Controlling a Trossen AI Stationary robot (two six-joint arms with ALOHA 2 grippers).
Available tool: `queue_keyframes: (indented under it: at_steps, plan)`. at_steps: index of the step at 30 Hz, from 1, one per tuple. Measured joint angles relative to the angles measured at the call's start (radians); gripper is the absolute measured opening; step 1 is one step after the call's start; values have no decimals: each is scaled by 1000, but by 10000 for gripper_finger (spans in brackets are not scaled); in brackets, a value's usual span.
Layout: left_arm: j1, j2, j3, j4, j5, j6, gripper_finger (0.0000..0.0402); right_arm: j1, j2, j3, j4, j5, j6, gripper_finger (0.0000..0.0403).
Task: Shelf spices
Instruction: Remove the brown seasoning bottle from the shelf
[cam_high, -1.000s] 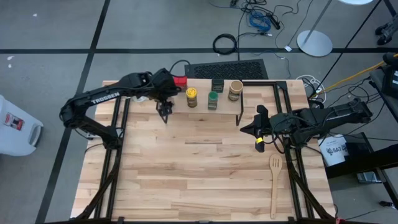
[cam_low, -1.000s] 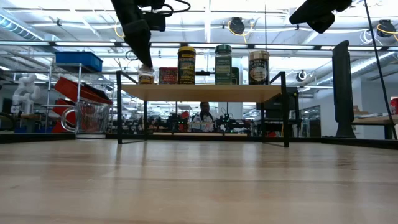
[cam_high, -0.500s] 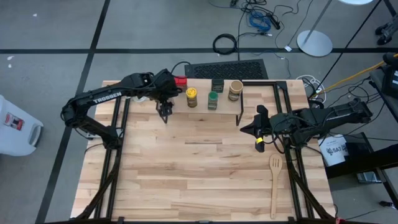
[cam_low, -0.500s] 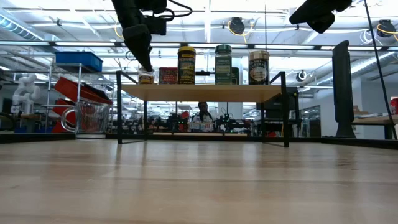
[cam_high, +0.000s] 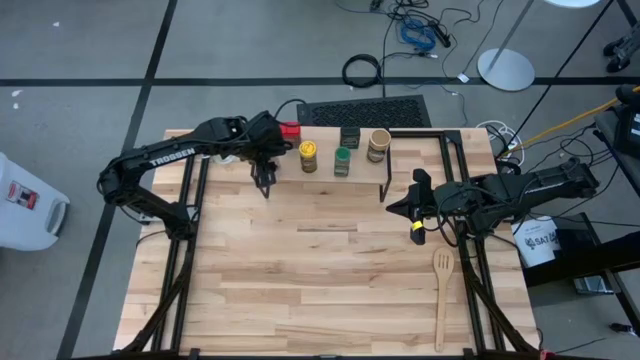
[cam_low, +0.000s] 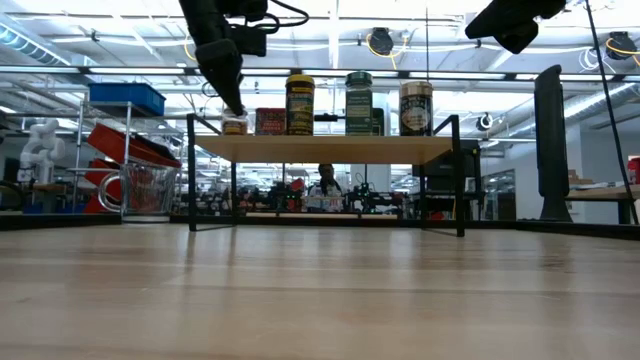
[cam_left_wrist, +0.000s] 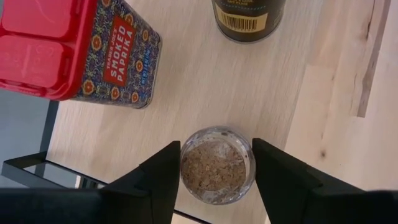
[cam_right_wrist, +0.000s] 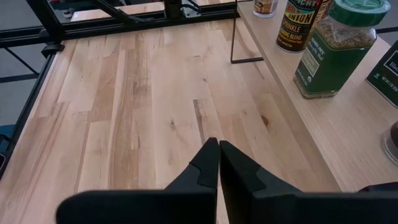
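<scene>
The shelf (cam_low: 330, 149) stands at the table's far side. On its plank stand the tiny brown jar (cam_low: 235, 123), the red tin (cam_low: 270, 121), the yellow jar (cam_low: 299, 104), the green-lidded jar (cam_low: 359, 103) and the tan jar (cam_low: 416, 107). The dark tin (cam_high: 349, 137) sits behind the green-lidded jar. My left gripper (cam_left_wrist: 216, 148) is closed on the tiny brown jar above the shelf's left end and points down. Its fingers flank the tiny brown jar (cam_left_wrist: 216, 167), with the tips about level with the jar's top. My right gripper (cam_right_wrist: 217, 149) is shut and hovers to the right of the shelf.
A wooden spatula (cam_high: 441, 295) lies near the table's right edge, on the near side of my right arm. The shelf's black legs (cam_low: 460, 175) stand on the tabletop. The bare tabletop (cam_high: 320, 280) stretches from the shelf to the near edge.
</scene>
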Motion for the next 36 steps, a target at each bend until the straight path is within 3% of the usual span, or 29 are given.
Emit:
queue_keyframes:
  at_steps: [12, 23, 36]
  plan:
    - [-40, 0, 7, -26, -7, -43, 192, 0, 0, 0, 0, 0, 0, 0]
    - [-107, -2, 98, -133, -22, -167, 191, 0, 0, 0, 0, 0, -4, 0]
    - [-302, -3, 116, -207, 3, -356, 191, 0, 0, 0, 0, 0, -1, 0]
